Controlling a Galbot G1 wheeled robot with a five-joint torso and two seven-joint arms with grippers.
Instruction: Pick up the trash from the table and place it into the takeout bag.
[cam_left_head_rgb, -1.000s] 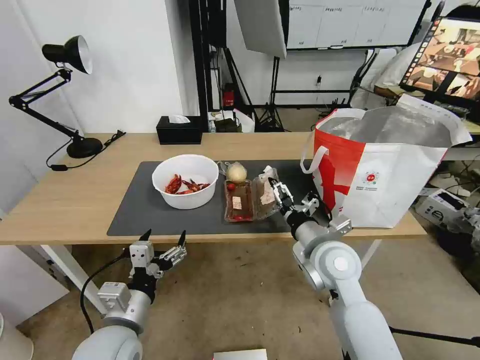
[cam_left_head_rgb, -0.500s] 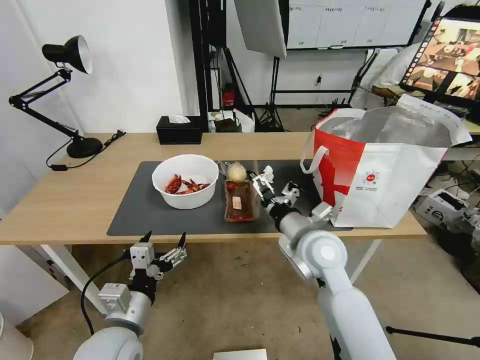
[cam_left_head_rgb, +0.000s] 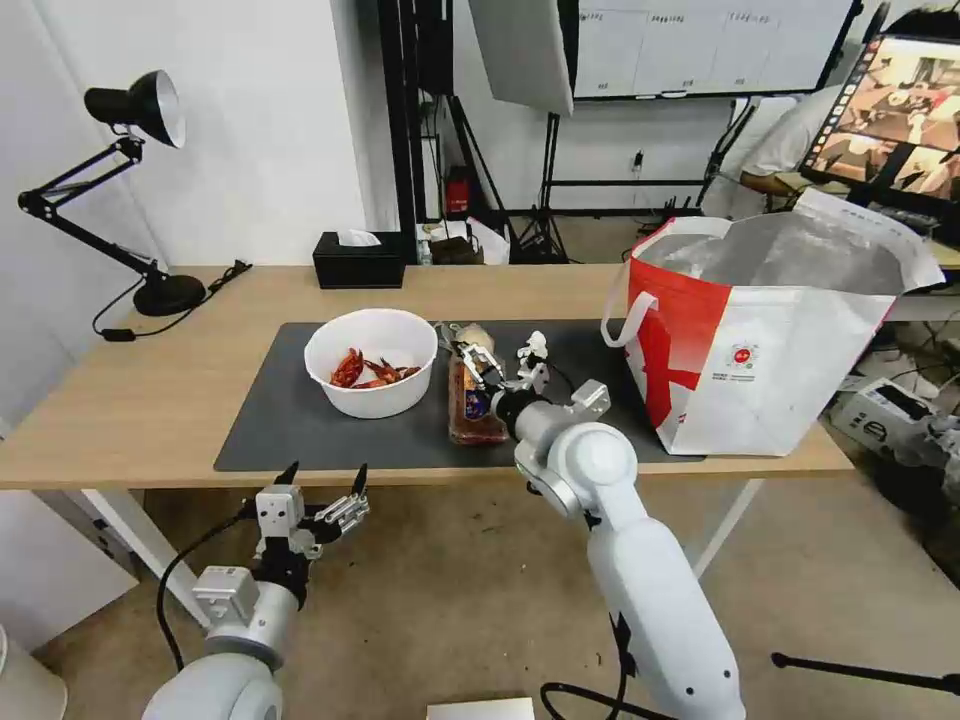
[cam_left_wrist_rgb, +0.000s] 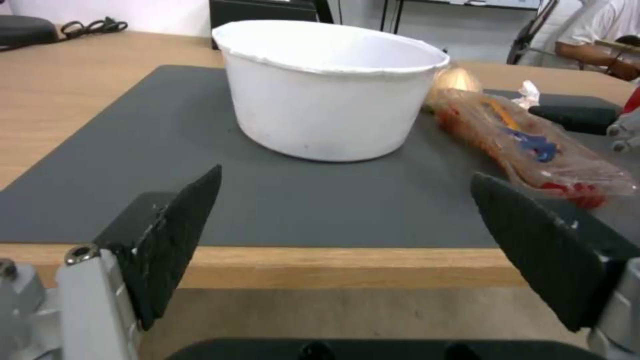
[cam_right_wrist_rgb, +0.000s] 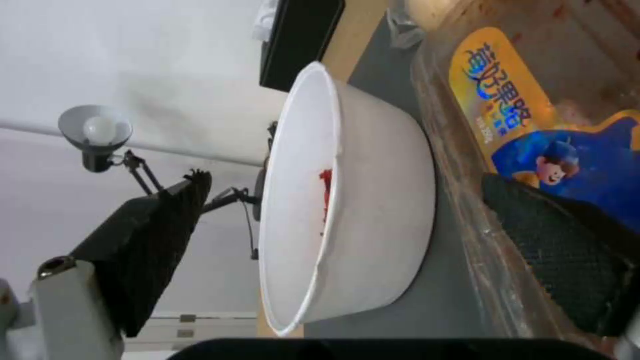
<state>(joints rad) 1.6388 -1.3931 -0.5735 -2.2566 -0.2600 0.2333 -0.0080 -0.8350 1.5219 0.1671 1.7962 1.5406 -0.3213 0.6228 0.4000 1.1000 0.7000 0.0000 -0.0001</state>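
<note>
Now — right gripper (cam_left_head_rgb: 497, 362) jaws apart over tray (cam_left_head_rgb: 472, 412), hiding it | left gripper (cam_left_head_rgb: 322, 487) jaws apart in front of table (cam_left_head_rgb: 150, 400)

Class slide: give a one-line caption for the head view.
Right gripper open over the clear tray beside the white bowl; left gripper waits in front of the table.

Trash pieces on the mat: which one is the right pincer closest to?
The clear hinged tray with red scraps, right of the white bowl. The open right pincer hovers over it, one finger above its lid; the bowl sits off to the side.
</note>
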